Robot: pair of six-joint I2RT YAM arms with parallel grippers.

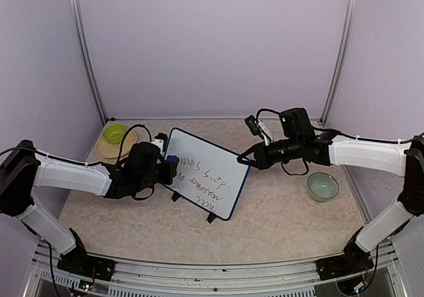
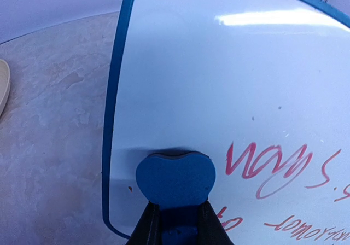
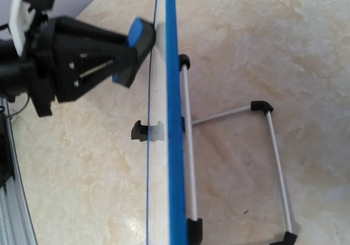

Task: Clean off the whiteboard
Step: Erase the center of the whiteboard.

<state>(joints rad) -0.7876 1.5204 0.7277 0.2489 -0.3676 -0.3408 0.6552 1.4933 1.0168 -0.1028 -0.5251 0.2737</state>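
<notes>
The whiteboard is propped on its fold-out legs at the middle of the table, and red handwriting is carried across its face. A blue block is clamped between the fingers of the left gripper and is pressed against the board face near the left frame edge. The right gripper is positioned at the opposite edge of the board; whether it is closed on the frame cannot be determined.

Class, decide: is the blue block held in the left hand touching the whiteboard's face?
Touching. The right wrist view, edge-on, shows the blue block pressed against the whiteboard with no gap between them.
</notes>
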